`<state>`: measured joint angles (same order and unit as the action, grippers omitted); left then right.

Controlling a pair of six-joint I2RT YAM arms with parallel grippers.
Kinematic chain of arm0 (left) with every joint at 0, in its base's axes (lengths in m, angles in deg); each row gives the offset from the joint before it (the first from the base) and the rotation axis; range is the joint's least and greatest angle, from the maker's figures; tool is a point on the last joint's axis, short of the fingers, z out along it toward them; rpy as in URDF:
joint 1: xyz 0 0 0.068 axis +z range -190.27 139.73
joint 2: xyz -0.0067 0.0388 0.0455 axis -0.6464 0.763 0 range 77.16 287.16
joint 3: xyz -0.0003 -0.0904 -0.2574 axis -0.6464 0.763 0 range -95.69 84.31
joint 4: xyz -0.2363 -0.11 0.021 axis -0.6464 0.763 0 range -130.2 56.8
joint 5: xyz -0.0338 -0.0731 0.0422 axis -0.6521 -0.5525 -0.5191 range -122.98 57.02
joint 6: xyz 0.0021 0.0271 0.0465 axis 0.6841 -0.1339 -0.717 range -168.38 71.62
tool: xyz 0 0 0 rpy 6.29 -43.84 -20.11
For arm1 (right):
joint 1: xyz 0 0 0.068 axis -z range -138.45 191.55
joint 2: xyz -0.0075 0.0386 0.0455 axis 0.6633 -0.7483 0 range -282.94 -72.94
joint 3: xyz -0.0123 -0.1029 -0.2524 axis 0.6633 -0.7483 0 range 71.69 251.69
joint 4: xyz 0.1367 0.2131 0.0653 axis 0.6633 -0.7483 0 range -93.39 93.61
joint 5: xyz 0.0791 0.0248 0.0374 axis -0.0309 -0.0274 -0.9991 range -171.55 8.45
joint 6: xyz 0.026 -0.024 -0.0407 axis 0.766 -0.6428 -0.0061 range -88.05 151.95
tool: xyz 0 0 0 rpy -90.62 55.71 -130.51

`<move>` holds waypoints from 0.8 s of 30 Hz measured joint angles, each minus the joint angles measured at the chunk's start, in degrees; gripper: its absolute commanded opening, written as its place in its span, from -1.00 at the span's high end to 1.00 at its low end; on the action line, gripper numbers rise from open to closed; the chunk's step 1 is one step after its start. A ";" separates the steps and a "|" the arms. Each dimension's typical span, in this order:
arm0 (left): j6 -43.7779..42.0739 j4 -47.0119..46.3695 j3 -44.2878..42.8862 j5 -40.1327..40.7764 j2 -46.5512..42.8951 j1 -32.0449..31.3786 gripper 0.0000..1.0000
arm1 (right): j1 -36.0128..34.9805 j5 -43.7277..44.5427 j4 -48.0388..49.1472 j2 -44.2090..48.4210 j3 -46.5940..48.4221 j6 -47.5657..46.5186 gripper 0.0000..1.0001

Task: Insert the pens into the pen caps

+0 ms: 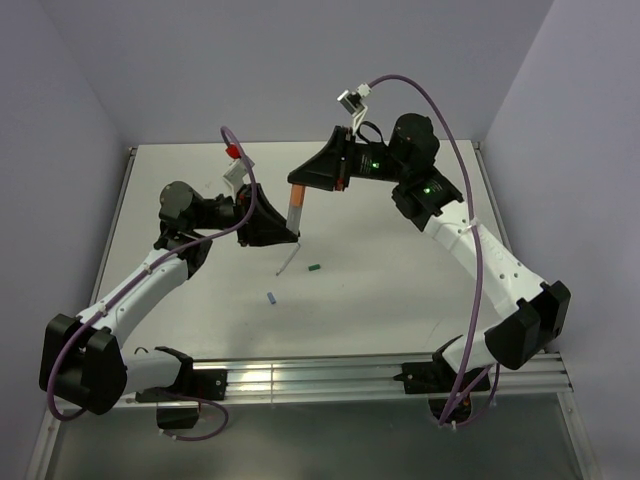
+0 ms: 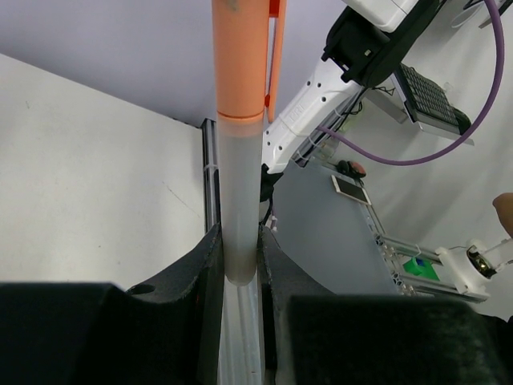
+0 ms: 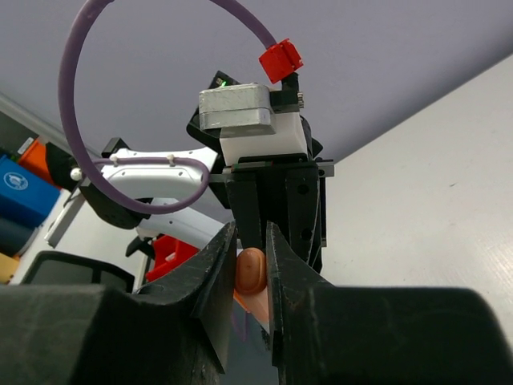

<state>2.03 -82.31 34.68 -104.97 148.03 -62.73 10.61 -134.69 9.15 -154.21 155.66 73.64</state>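
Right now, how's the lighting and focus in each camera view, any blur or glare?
Top external: even, soft light with no harsh glare; the green cap and blue cap are tiny but distinct. Left wrist: the thick pen is fairly sharp, the left hand an underexposed black mass. Right wrist: the right hand is dark and soft, the background clearer.

At centre frame you have a thick pen (image 1: pixel 297 212), orange at its upper end and greyish translucent below. Under it lie a dark green cap (image 1: pixel 313 267), a blue cap (image 1: pixel 272 297) and a whitish-grey thin pen (image 1: pixel 289 261) on the off-white table (image 1: pixel 400 290). Your cable (image 3: pixel 70 96) is purple and its plug (image 3: pixel 280 61) is red.
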 measured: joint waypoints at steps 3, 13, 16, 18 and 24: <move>0.28 -0.09 0.00 -0.44 0.11 -0.02 0.99 | -0.39 0.24 0.79 0.00 -0.37 -0.35 0.80; 5.16 -3.26 0.98 -2.23 0.72 0.44 0.99 | -0.96 1.11 3.85 0.02 -3.02 -0.94 1.00; 6.34 -3.76 1.20 -3.02 0.98 0.81 0.99 | -0.98 1.33 4.33 0.17 -3.89 -1.79 1.00; 7.10 -4.09 1.51 -3.52 1.11 1.03 0.99 | -1.09 1.49 4.35 0.42 -4.46 -2.97 1.00; 9.18 -6.14 2.19 -5.33 1.53 1.05 0.99 | -1.55 1.66 4.50 1.33 -6.14 -6.86 1.00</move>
<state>11.21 -88.45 36.87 -110.30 149.56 -61.68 9.06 -133.03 13.66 -152.88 149.51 66.78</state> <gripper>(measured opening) 0.230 0.244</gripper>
